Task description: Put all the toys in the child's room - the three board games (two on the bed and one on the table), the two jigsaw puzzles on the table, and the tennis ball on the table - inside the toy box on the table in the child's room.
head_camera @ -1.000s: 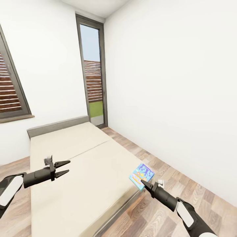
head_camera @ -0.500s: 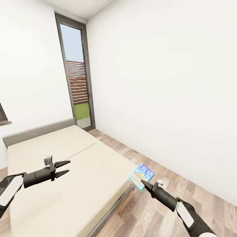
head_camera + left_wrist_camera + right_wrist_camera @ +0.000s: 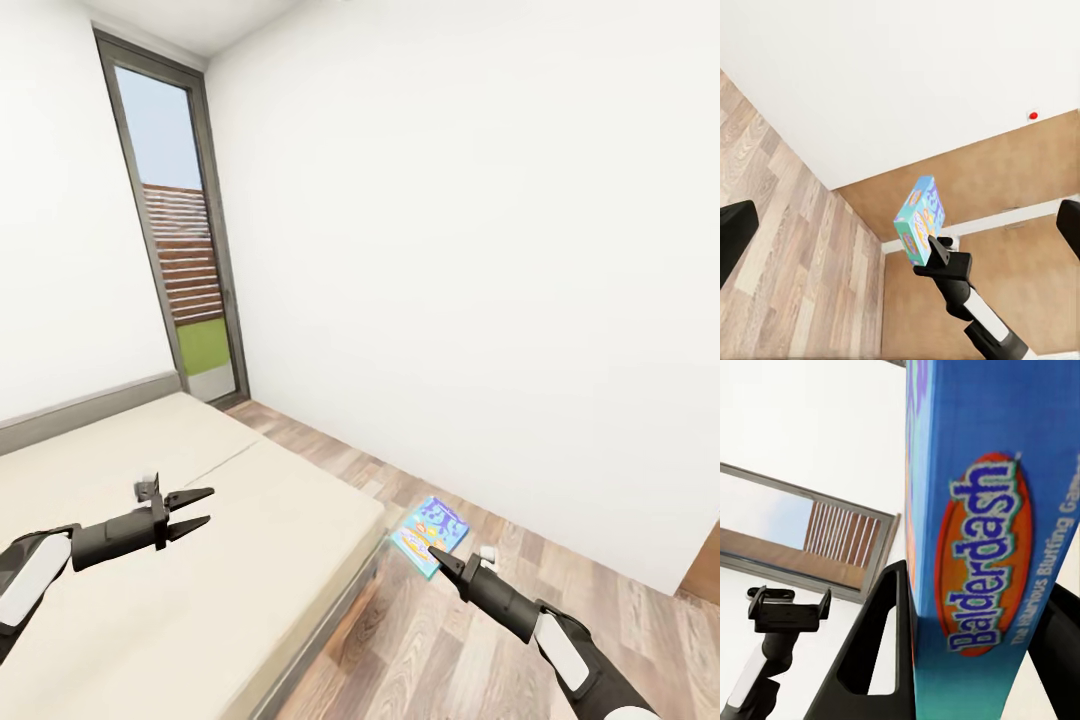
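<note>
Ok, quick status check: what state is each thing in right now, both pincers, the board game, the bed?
Right pincer: shut on the board game.
Board game: light blue box, held off the floor past the bed's corner; the right wrist view reads "Balderdash" on its edge.
Left pincer: open, holding nothing, above the bed.
Bed: bare beige mattress, nothing visible on the part in view.
Tall window: closed as far as I can tell.

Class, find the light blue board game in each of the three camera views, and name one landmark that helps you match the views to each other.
Head view: the light blue board game sits at lower centre-right, held by the right gripper.
Left wrist view: the game is at centre, atop the right gripper.
Right wrist view: the game stands close up, "Balderdash" on its edge.
Shared landmark: the right gripper.
</note>
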You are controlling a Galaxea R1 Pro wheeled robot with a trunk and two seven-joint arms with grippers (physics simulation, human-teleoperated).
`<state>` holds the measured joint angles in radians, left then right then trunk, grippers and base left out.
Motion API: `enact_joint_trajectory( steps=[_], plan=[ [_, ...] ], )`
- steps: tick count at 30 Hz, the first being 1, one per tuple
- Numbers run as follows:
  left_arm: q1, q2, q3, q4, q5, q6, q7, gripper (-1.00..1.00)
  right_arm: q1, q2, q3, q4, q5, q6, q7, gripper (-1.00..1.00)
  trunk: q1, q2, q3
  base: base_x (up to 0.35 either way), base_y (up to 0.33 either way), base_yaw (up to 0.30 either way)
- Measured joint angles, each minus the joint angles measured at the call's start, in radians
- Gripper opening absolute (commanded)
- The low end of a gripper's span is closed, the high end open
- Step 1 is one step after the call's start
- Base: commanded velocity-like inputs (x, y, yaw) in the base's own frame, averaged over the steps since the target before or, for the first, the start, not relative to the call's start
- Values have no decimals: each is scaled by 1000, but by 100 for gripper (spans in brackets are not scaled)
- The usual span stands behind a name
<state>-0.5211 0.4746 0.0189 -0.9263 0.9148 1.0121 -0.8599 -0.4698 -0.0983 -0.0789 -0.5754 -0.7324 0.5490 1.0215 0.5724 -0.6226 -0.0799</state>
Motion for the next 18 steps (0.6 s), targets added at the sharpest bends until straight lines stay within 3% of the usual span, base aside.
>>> enact_joint_trajectory(
  steps=[18],
  plan=[
    [0, -1, 0, 0, -1, 0, 0, 100, 0, 0, 0, 0, 0, 0, 0, -100, -69, 126, 65, 0, 0, -280]
  ],
)
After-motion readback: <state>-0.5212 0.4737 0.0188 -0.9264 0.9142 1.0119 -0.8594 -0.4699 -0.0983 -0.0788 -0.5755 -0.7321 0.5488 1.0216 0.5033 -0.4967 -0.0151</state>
